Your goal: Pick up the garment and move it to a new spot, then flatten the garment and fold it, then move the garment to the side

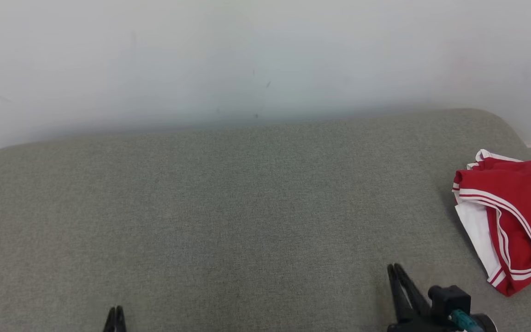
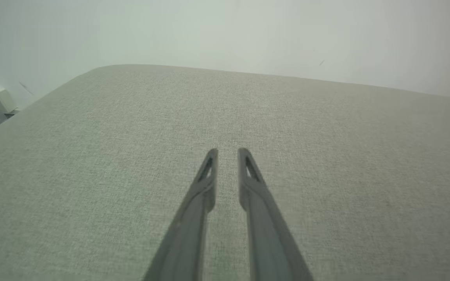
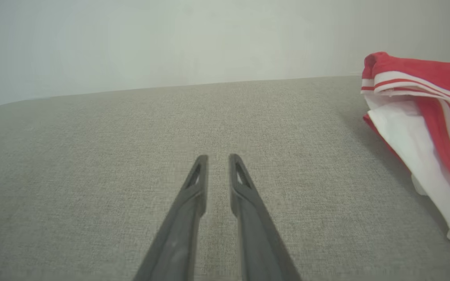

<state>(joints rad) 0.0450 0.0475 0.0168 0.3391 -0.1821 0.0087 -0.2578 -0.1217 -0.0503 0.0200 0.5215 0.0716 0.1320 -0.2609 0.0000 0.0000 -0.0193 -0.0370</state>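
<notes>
Garment (image 1: 510,221) on grey cushion (image 1: 247,207), far right

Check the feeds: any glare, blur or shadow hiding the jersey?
Head view: soft even light, no glare, jersey sharp but cropped at the right edge, faint shadow on the couch beside it. Right wrist view: jersey slightly soft, cropped too. Left wrist view: left claw blurs near the bottom.

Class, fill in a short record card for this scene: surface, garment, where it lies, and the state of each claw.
Surface: grey fabric cushion, pale wall behind
Garment: red jersey with white and dark trim, folded
Garment position: far right of the cushion, partly cut off by the head view's edge
Left claw: over bare cushion, narrowly open, empty
Right claw: to the jersey's left, not touching it, narrowly open, empty
</notes>
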